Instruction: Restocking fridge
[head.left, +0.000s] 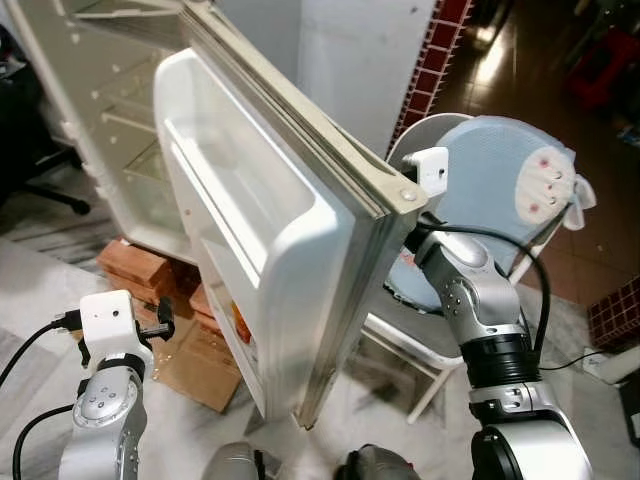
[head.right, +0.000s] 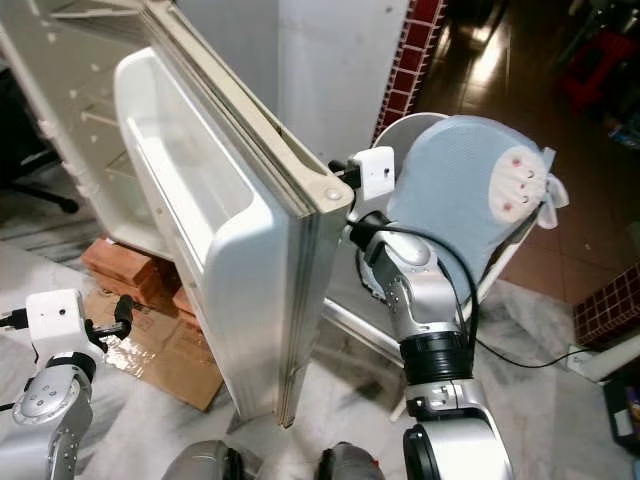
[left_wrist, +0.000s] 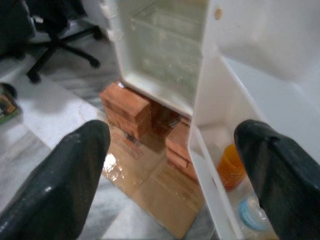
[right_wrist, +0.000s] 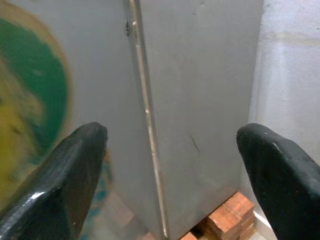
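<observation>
Right now the white fridge door (head.left: 290, 230) stands swung open w/ its inner side toward the robot's left, its long edge running top to bottom, outer grey face to the right. Right gripper (right_wrist: 167, 170) is up behind that outer face, fingers spread wide and holding nothing, pointed at the grey door skin and the fridge cabinet side; the door lies just ahead of the fingertips, so the right arm is the nearer one for swinging it. Left gripper (left_wrist: 172, 175) hangs low on the inner side, fingers also wide apart and empty, looking at the lowest door shelf where an orange plastic bottle (left_wrist: 231, 165) and a blue-lidded tub (left_wrist: 254, 214) sit. White fridge cabinet (head.left: 110, 110) is open beyond, interior shelves look bare as far as I can tell. Fridge rests on red bricks (head.left: 135, 268) over flattened brown cardboard (head.left: 205, 365). Round blue mesh-backed chair (head.left: 500, 170) stands behind the right arm. Judgement: door handling stage, prob. by the right arm.
</observation>
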